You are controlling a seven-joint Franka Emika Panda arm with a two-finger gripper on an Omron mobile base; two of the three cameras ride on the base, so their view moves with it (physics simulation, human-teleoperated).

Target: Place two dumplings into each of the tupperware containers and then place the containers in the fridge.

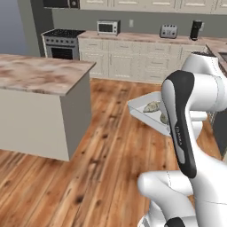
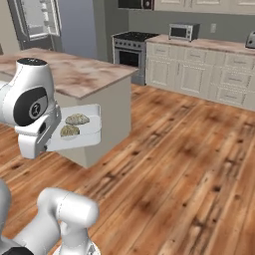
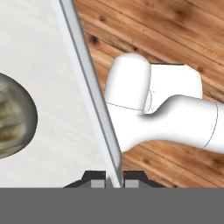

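I have the gripper [image 3: 114,183] pinched tight on the rim wall of one tupperware container [image 2: 84,137], the two finger tips closed on either side of that thin edge in the hand view. The container is off any surface, carried in the air over the wood floor [image 1: 102,146], just beside the island counter [image 2: 79,74] in the right base view. Two dumplings [image 2: 74,124] sit side by side on its floor, one partly hidden by the arm in the left base view. Handling judgement: the tray looks light and fairly stiff, but a single-edge pinch leaves the whole load cantilevered, so I expect it to sag or pivot about the grip if I swing fast. The dumplings are loose, rounded and likely to roll toward the low side; the raised rim should stop them unless the tilt gets steep. The plastic wall is smooth and thin, so slip is my main worry. The fridge [image 2: 37,20] stands open, well beyond the island. I judge a slow, level carry is best.
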